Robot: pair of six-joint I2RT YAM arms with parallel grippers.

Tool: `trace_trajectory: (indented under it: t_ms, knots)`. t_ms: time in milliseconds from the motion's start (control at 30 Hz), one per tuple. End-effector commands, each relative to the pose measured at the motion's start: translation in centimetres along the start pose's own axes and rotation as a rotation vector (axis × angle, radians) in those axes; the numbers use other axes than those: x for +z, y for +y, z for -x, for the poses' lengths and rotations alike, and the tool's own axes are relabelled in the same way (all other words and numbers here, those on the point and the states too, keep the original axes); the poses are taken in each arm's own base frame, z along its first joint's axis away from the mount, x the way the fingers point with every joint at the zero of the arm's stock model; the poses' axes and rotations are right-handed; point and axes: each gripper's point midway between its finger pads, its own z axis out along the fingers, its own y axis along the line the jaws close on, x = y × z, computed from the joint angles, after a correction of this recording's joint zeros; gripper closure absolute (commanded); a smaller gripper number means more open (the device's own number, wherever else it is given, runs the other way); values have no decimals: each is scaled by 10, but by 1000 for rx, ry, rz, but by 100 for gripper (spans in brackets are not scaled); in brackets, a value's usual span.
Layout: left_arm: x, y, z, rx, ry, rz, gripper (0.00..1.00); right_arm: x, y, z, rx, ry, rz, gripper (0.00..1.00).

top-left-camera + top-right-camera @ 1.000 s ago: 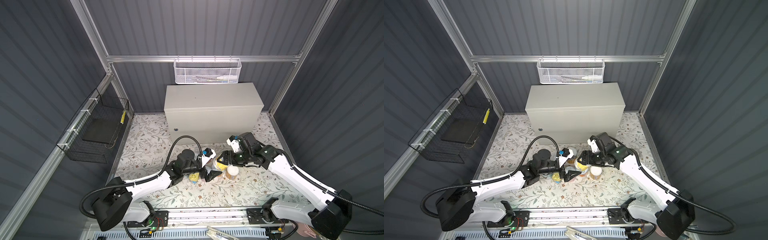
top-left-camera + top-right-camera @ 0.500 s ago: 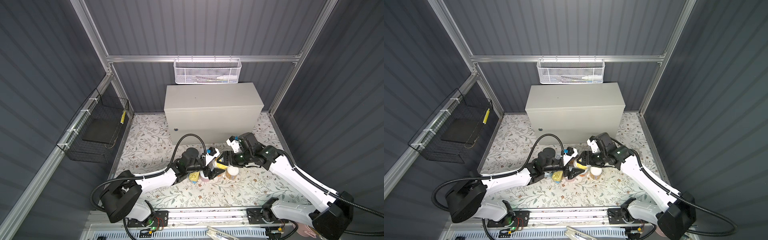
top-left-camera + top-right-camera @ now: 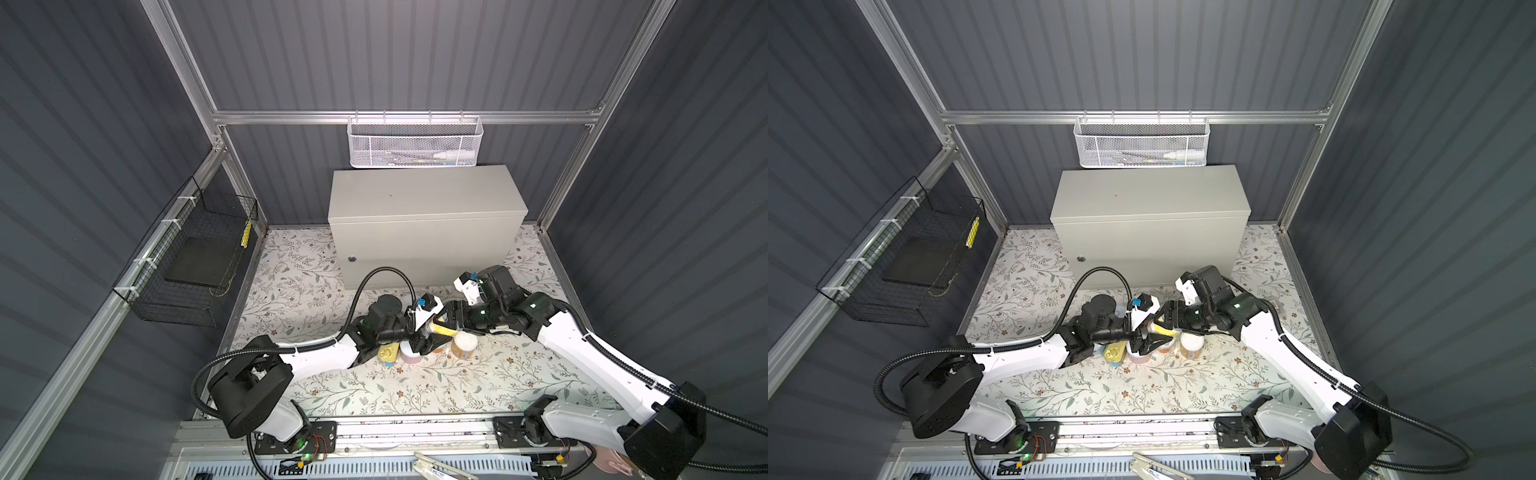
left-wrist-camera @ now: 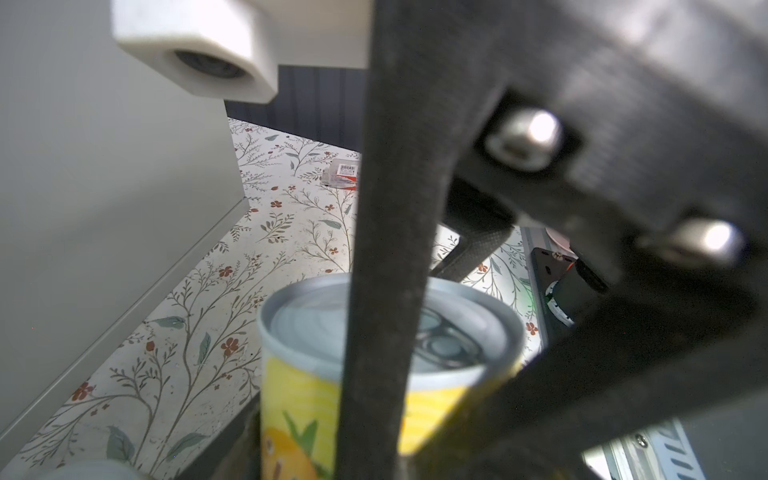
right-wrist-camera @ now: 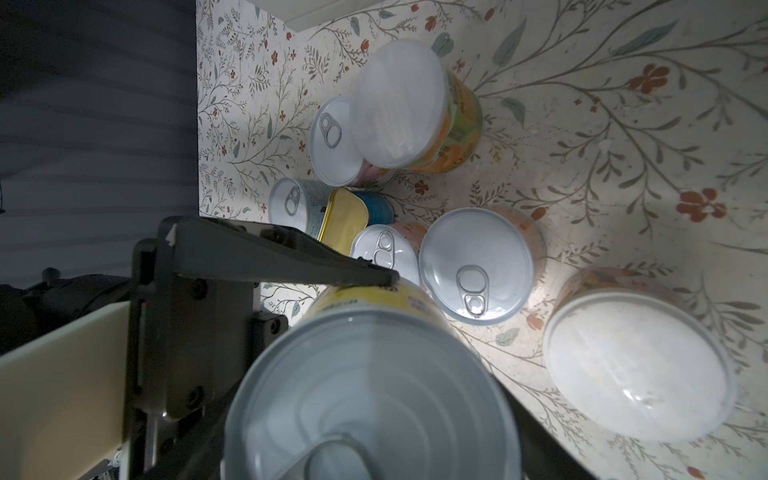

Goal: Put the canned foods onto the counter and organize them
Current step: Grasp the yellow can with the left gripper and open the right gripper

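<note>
A yellow can (image 3: 444,331) hangs tilted above the floral floor, between the two grippers and in front of the counter (image 3: 424,195). My right gripper (image 3: 448,321) is shut on it, and its silver end fills the right wrist view (image 5: 365,395). My left gripper (image 3: 430,338) has closed on the same can (image 4: 299,399) from the other side. One of its fingers (image 5: 291,266) lies on the yellow label. Several more cans stand below: a gold-topped tin (image 5: 345,218), a pink can (image 5: 332,141), a blue can (image 5: 291,203), and an orange one (image 5: 399,104) with a white lid.
A white mesh basket (image 3: 413,141) hangs on the back rail above the counter. On the left wall is a black wire basket (image 3: 191,257). A small clear packet with a red label (image 4: 343,174) lies on the floor by the counter's right end.
My left arm has reached right to the yellow can, and its jaws have narrowed from wide open onto it. The right arm has held still with the can.
</note>
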Motion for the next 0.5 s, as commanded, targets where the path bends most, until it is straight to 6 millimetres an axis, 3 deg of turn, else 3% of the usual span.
trace_trajectory:
  t_ms: [0, 267, 400, 467]
  knots:
    - [5, 0, 21, 20, -44, 1, 29, -4, 24, 10, -35, -42, 107, 44]
    - [5, 9, 22, -5, -50, 63, 42, 2, 22, 10, -24, -37, 110, 44]
    - [-1, 22, 27, -32, -70, 154, 46, 1, 17, 11, -23, -53, 88, 36]
    - [-3, 25, 31, -35, -76, 173, 47, 1, 17, 11, -30, -63, 92, 26]
